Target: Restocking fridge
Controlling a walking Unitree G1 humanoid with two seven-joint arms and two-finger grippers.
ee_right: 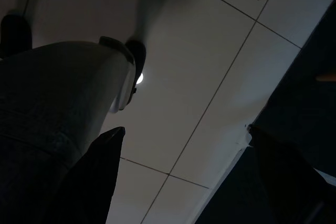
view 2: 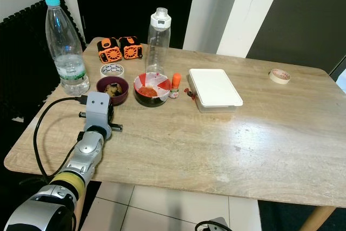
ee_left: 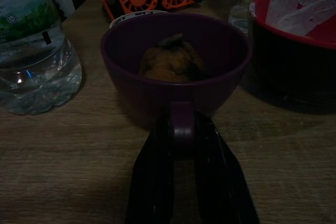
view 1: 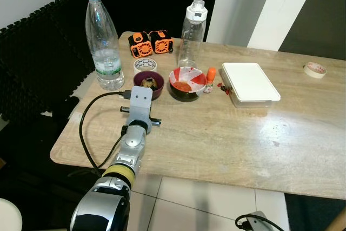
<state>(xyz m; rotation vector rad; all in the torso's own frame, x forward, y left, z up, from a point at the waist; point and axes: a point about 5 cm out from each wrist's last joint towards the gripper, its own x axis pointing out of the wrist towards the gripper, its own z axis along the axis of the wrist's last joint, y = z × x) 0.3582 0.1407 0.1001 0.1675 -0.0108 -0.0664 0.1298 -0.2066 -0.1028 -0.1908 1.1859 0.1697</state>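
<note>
The purple cup's point(ee_left: 173, 66) handle is pinched tight by the left hand point(ee_left: 181, 145), near the worktop's point(view 1: 227, 133) left edge. The right hand point(ee_right: 184, 171) is spread wide over floor tiles.

The matt black plastic fingers of the left gripper point(ee_left: 181, 145) close on the handle of a smooth, dull purple cup point(ee_left: 176, 61), which sits on a pale wood-grain table point(view 1: 216, 133) with a soft sheen. Just beside the cup stand a clear, glossy plastic water bottle point(view 1: 104, 41) and a glossy black-and-red bowl point(view 1: 186, 83). Farther beyond the gripper lies a smooth white plastic lidded box point(view 1: 250, 82).
</note>
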